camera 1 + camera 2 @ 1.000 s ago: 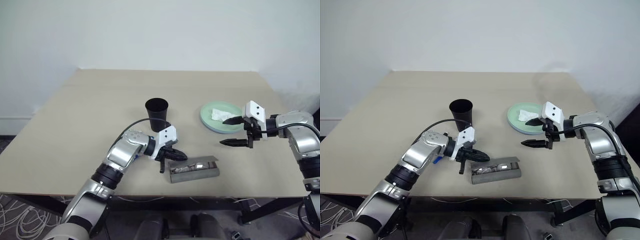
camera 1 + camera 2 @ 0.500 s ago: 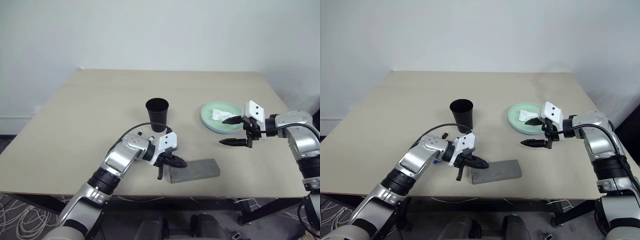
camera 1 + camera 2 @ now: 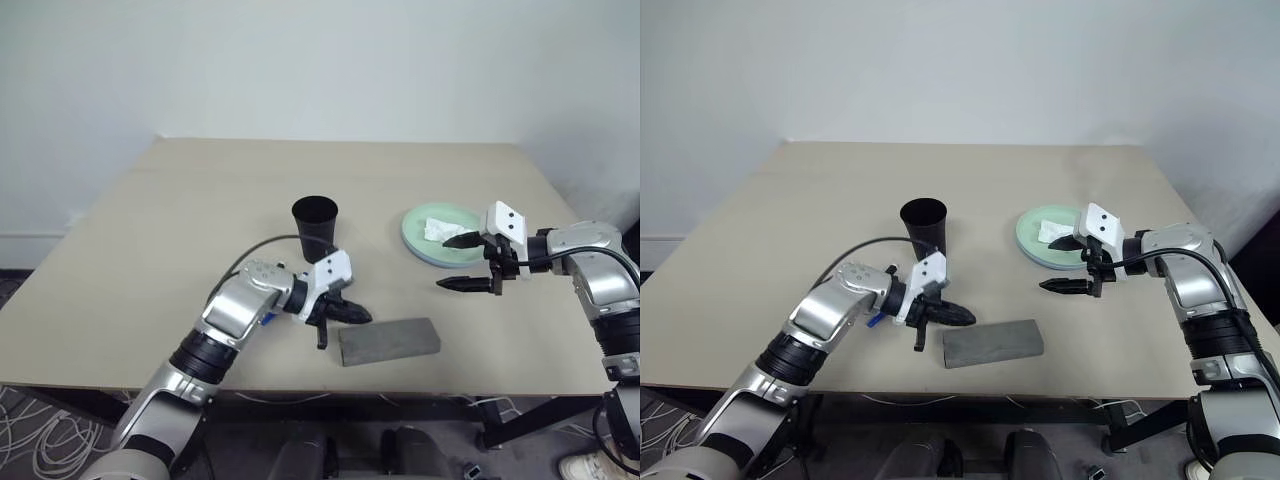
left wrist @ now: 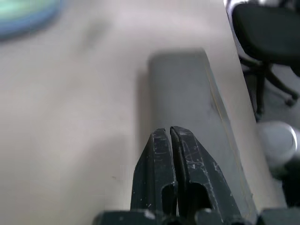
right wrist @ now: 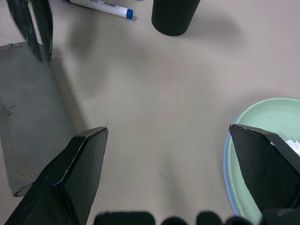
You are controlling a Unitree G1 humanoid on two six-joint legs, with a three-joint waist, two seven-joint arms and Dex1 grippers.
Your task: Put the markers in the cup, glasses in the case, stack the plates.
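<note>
The grey case [image 3: 388,341] lies with its lid down near the table's front edge, and the glasses are hidden. My left gripper [image 3: 352,316] is shut and empty, hovering just above the case's left end [image 4: 187,93]. The black cup [image 3: 314,228] stands upright behind it. One blue-capped marker [image 5: 101,3] lies on the table beside the cup, partly under my left arm. The mint green plate sits on the light blue one [image 3: 440,240] at the right. My right gripper [image 3: 445,262] hangs open and empty just in front of the plates.
A crumpled white tissue [image 3: 437,229] lies on the green plate. The table's front edge [image 3: 300,388] runs close to the case. Off the table stands a black chair [image 4: 267,28]. The beige tabletop [image 3: 200,200] stretches wide to the left and back.
The case lid, open a second ago with the glasses showing inside, is now down. My left gripper pushed down over it and has risen slightly. The right arm kept still.
</note>
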